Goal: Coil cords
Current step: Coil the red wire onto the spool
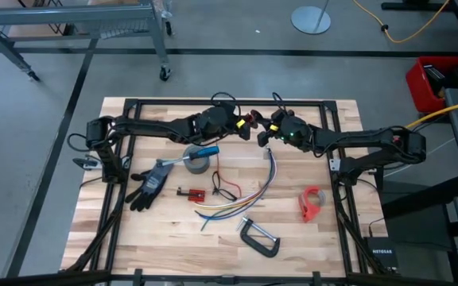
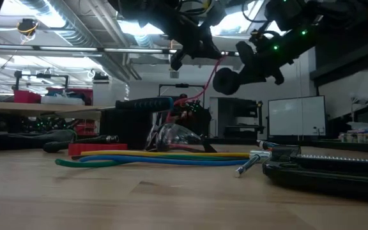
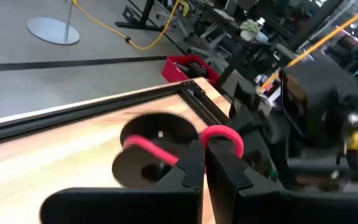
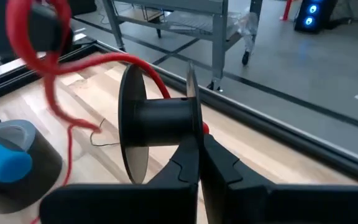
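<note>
Looking down on a big wooden table [image 1: 133, 238], with both dark arms reaching in from 9 and 3 o'clock and meeting up around 12. Next down in size: a black glove [image 1: 151, 183] lying flat at about 9 o'clock, then the long bundle of yellow, blue, green and purple strands [image 1: 245, 197] sprawled loose just past the middle toward 7 o'clock, not coiled at all, one end trailing up toward 1 o'clock. Black C-clamp [image 1: 259, 238] down at 6 o'clock, grey tape roll [image 1: 198, 163] at 11 with a blue-handled tool [image 1: 205, 151] resting across it, and a red-orange plastic thing [image 1: 312, 203] over at 4 o'clock. Now the good bit: right gripper [image 4: 197, 140] up off the table at 12 o'clock, fingers pressed tight together on a black spool [image 4: 160, 118], clamping it by the rim of one flange. Just beside it, left gripper [image 3: 204, 149], fingers also squeezed together, pinching the red cord [image 3: 219, 132] right at the tips. Running from that spool across to the left pincer in a slack curve, with another length drooping down toward the table. Smallest stuff: a pair of clear safety glasses near the centre beside the bundle, and a little red board [image 1: 191, 192] at 8 o'clock of it.
</note>
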